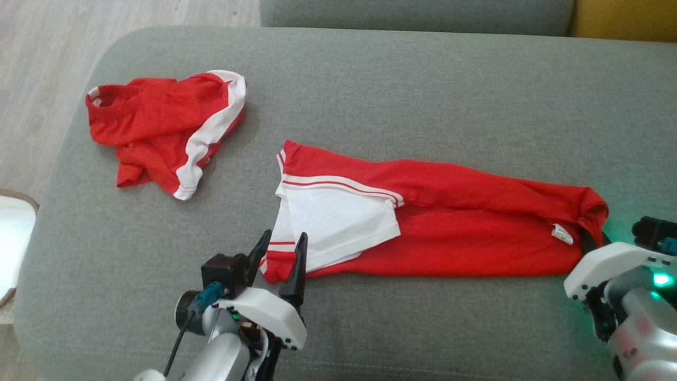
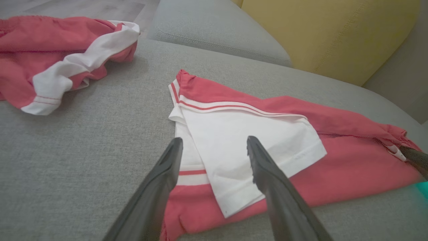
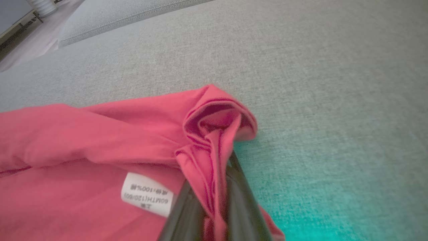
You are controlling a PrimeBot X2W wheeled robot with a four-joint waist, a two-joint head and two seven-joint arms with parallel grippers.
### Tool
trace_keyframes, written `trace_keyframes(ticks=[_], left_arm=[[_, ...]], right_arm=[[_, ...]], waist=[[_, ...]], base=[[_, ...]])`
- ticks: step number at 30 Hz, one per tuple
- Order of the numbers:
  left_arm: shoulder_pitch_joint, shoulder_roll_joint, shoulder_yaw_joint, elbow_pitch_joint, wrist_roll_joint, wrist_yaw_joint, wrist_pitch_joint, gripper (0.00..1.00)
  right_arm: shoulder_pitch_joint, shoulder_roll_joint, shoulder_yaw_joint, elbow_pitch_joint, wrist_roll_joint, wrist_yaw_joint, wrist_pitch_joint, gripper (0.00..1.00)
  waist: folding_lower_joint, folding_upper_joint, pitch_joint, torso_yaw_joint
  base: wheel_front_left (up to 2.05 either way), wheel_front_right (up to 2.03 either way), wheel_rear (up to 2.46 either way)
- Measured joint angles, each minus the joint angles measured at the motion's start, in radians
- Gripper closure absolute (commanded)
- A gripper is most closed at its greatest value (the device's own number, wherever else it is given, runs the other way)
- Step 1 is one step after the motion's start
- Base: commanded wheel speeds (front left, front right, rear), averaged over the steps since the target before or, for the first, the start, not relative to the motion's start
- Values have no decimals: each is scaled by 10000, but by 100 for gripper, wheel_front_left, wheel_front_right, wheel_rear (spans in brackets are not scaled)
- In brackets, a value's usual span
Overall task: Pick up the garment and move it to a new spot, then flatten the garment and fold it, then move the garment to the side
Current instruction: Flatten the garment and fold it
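The garment (image 1: 449, 222) is red with a white sleeve and lies stretched left to right across the grey sofa seat (image 1: 423, 90). My left gripper (image 1: 283, 243) stands open at its left end, with one finger on each side of the striped white hem. In the left wrist view the open fingers (image 2: 160, 180) hover over the white sleeve (image 2: 240, 140) without holding it. My right gripper (image 1: 588, 241) is at the right end, near the white label. In the right wrist view it (image 3: 214, 197) is shut on a bunched fold of the red garment (image 3: 100, 140).
A second red and white garment (image 1: 158, 132) lies crumpled at the seat's far left corner. A yellow cushion (image 2: 334, 33) and the grey backrest (image 1: 412, 13) stand behind. Wooden floor (image 1: 42, 63) runs along the left edge, where a pale round object (image 1: 10, 238) sits.
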Motion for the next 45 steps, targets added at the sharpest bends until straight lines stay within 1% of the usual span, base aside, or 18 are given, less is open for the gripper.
trace_keyframes(ticks=[4, 6, 8, 10, 12, 14, 17, 18, 21, 25, 29, 35, 36, 37, 40, 45], left_arm=[[-1, -2, -19, -12, 0, 2, 0, 0], [-2, -2, -77, -12, -4, 2, 0, 0], [-8, 0, -240, -4, -98, -13, 0, 0], [-22, -2, -443, 12, -194, -25, 0, 0], [-78, -2, -625, 77, -222, -25, 0, 0], [-128, 0, -782, 130, -313, -21, 0, 0], [-164, -2, -1001, 165, -437, -12, 0, 0], [-164, -2, -1001, 165, -437, -12, 0, 0], [-161, 2, -1149, 230, -527, -10, 0, 0], [-159, 6, -1275, 316, -527, -6, 0, 0], [-162, 12, -1415, 314, -537, 4, 0, 0], [-160, 17, -1599, 343, -616, 75, 0, 0], [-156, 19, -1613, 355, -619, 77, 0, 0], [-153, 17, -1613, 366, -677, 79, 0, 0], [-144, 23, -1593, 424, -794, 161, 0, 0], [-111, 17, -1292, 399, -663, 380, 0, 0]], right_arm=[[-26, -221, -161, 59, 50, 2, -236, 100], [-67, -456, -399, 65, 44, 2, -280, 100], [-166, -786, -535, 19, -234, 2, -328, 100], [-194, -945, -861, -481, -389, 2, -357, 100], [-187, -813, -930, -1191, -554, 0, -359, 100], [-148, -360, -846, -1856, -422, 0, -366, 100], [206, 428, 46, -2890, 130, 0, -334, 100], [206, 428, 46, -2890, 130, 0, -334, 100], [707, 759, 1200, -4128, 757, 0, 150, 100], [969, 756, 2192, -5417, 1453, 0, 675, 100], [975, 815, 2740, -5887, 1605, 0, 886, 100], [808, 1243, 3338, -5779, 1607, 0, 982, 100], [731, 1319, 3356, -5693, 1588, 0, 970, 55], [640, 1388, 3377, -5580, 1584, 0, 966, 0], [436, 1534, 3382, -5334, 1444, 0, 579, 0], [391, 1603, 2773, -4851, 1120, 0, -130, 0]], waist=[[0, 0, -44, -120], [0, 0, -69, -186], [0, 0, -87, -234], [0, 0, -110, -256], [0, 0, -151, -273], [0, 0, -210, -271], [0, 0, -309, -190], [0, 0, -309, -190], [0, 0, -362, -19], [0, 0, -392, 366], [0, 0, -385, 888], [0, 0, -369, 1705], [0, 0, -368, 1814], [0, 0, -370, 1908], [0, 0, -417, 2026], [0, 0, -556, 1663]], base=[[0, 0, 0], [0, 0, 0], [0, 0, 0], [0, 0, 0], [0, 0, 0], [0, 0, 0], [0, 0, 0], [0, 0, 0], [0, 0, 0], [0, 0, 0], [0, 0, 0], [0, 0, 0], [0, 0, 0], [0, 0, 0], [0, 0, 0], [0, 0, 0]])
